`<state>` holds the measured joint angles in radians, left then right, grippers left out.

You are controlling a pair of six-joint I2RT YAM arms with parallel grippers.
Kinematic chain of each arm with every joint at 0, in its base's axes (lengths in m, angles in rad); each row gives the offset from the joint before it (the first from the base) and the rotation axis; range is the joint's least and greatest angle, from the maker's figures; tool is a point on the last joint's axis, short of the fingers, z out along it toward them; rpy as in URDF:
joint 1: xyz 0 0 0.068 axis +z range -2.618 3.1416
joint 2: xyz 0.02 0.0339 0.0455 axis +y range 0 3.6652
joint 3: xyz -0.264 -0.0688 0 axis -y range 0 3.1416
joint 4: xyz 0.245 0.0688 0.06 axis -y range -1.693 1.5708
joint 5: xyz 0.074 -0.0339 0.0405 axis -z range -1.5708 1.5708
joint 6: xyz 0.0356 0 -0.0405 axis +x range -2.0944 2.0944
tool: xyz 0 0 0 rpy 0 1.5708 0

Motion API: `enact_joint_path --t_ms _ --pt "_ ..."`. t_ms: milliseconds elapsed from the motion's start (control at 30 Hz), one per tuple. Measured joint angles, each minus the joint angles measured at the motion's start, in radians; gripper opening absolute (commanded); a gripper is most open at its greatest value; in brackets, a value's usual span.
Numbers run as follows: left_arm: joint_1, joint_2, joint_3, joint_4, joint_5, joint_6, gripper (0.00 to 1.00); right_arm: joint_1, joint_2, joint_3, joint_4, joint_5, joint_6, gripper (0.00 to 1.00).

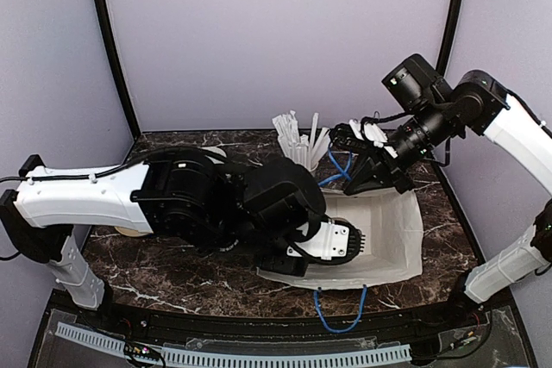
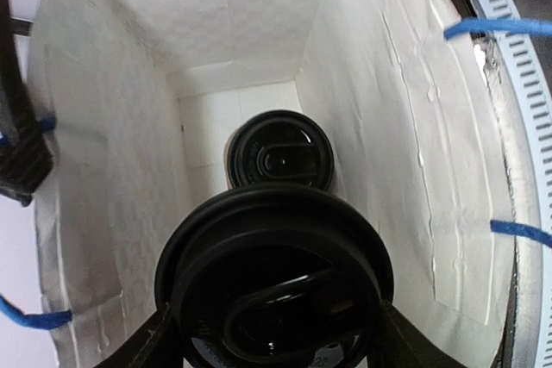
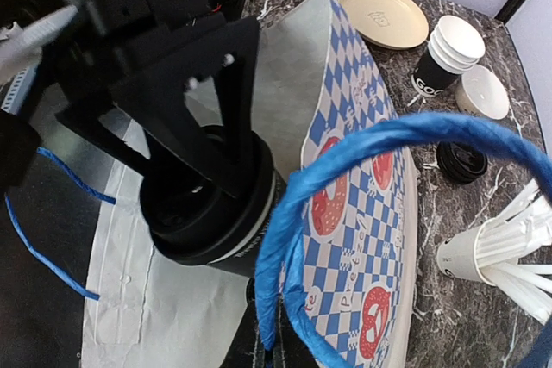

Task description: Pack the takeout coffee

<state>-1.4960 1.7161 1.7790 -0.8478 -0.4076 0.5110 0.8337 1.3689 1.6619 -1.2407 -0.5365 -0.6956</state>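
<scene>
The takeout coffee [image 2: 272,273], a black cup with a black lid, fills the bottom of the left wrist view. My left gripper [image 2: 276,333] is shut on it, one finger on each side of the lid. It sits inside the white paper bag [image 2: 388,135], with a second lidded black cup [image 2: 280,154] deeper in. From above, my left gripper [image 1: 345,241] reaches into the bag [image 1: 392,239], which stands upright. My right gripper [image 3: 289,355] is shut on the bag's blue handle [image 3: 379,140] and holds the mouth up. The right wrist view shows the held cup [image 3: 226,232] under the left fingers.
Right of the pretzel-print bag side [image 3: 362,170] stand a stack of lidless black cups [image 3: 440,62], a tan plate [image 3: 384,15], a low stack of black lids [image 3: 461,161] and a white straw cup [image 3: 483,252]. The other blue handle [image 1: 341,316] hangs over the table's near edge.
</scene>
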Motion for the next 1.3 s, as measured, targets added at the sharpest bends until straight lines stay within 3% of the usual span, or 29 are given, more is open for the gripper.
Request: enact_joint_path --t_ms 333,600,1300 --pt "-0.059 0.047 -0.056 -0.041 -0.206 0.016 0.57 0.063 -0.018 -0.04 0.012 0.008 0.057 0.0" --pt "-0.06 0.07 -0.099 -0.034 -0.291 0.022 0.57 0.072 -0.026 -0.04 0.023 -0.018 0.099 0.0" --pt "0.064 0.072 -0.249 0.119 -0.191 0.118 0.57 0.084 -0.011 -0.037 0.066 -0.043 0.167 0.0"
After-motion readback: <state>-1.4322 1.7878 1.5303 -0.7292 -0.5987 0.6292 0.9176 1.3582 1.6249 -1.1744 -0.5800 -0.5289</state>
